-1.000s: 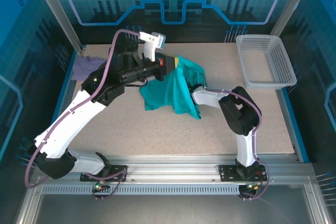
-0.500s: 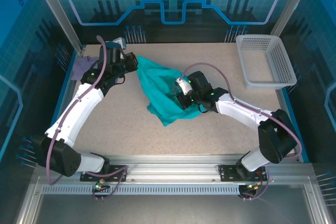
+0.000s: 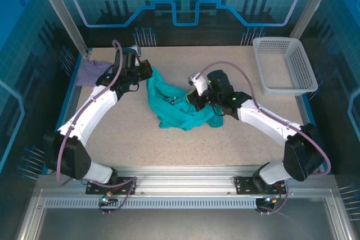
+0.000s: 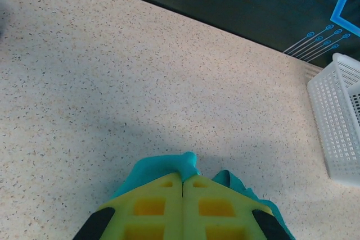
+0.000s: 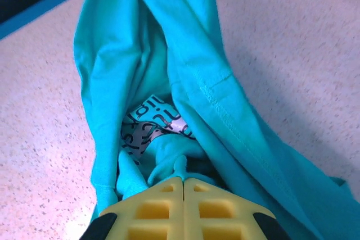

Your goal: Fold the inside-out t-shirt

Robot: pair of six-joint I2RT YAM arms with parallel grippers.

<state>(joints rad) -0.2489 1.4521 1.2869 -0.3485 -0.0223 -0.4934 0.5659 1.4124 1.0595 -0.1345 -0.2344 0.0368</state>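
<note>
Left gripper (image 3: pixel 147 78) is clamped hard on the inside-out t-shirt (image 3: pixel 175 111). Its jaws are fully together, and its wrist view shows a little nub of teal poking past the tips. Right gripper (image 3: pixel 192 98) is doing the same job, pinched tight on a bunched wad of that shirt.

So you've got cloth in both grippers, and the shirt sits mid-table, slung between them. Its lower part is heaped in a crumpled swag on the table (image 3: pixel 169 150), nearer the arm bases.

This thing will handle light and limp. It's soft cotton with no stiffness, so it should sag and rope up wherever you don't support it. It isn't fragile and isn't likely to slip from a firm pinch, but it won't hold a shape for you either.

The right wrist view shows the white printed logo (image 5: pixel 149 123) tucked down inside the folds, which fits a shirt that hasn't been turned out. There's also a stitched hem (image 5: pixel 216 96) running up the fabric in front of those jaws. Edges like that are your handles. Take a hem, a shoulder or a corner in each gripper rather than a mid-cloth wad, and the panel should spread flat.

The lavender shirt (image 3: pixel 90 72) lies at the far left, and the white basket (image 3: pixel 284 66) is well apart at the far right.
</note>
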